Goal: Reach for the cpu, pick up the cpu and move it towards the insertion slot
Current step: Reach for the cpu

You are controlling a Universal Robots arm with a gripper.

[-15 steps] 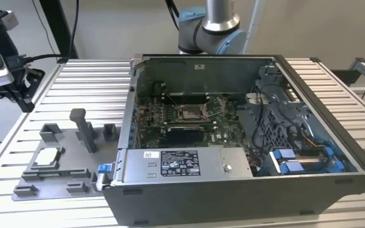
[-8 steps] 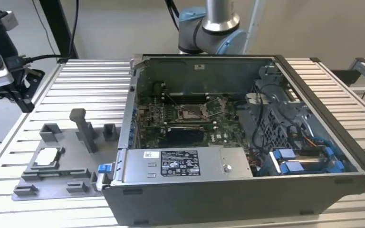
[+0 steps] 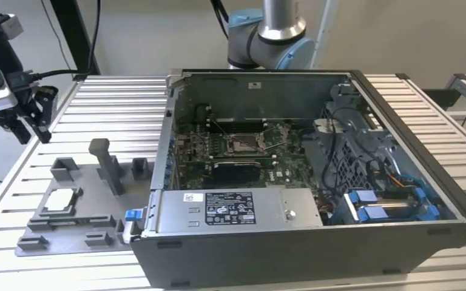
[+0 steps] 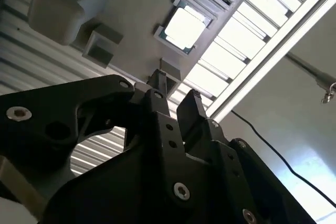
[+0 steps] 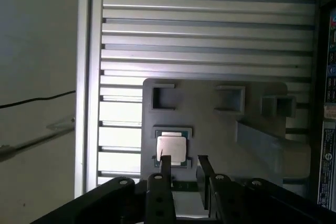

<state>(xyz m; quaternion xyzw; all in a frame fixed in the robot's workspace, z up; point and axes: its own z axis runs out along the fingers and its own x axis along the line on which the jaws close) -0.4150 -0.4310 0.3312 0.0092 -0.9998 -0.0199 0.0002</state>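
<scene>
First wrist view shows the spread gripper (image 5: 182, 159) above the cpu (image 5: 174, 144).

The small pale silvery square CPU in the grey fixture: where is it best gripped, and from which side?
Pinch two opposite edges of the thin pale square CPU, coming straight down from above. It lies flat in a shallow frame of the grey plastic fixture plate, so only its top seems reachable.

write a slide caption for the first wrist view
Open gripper faces the cpu, not yet grasped, which sits in a recess of the grey fixture plate.
</scene>
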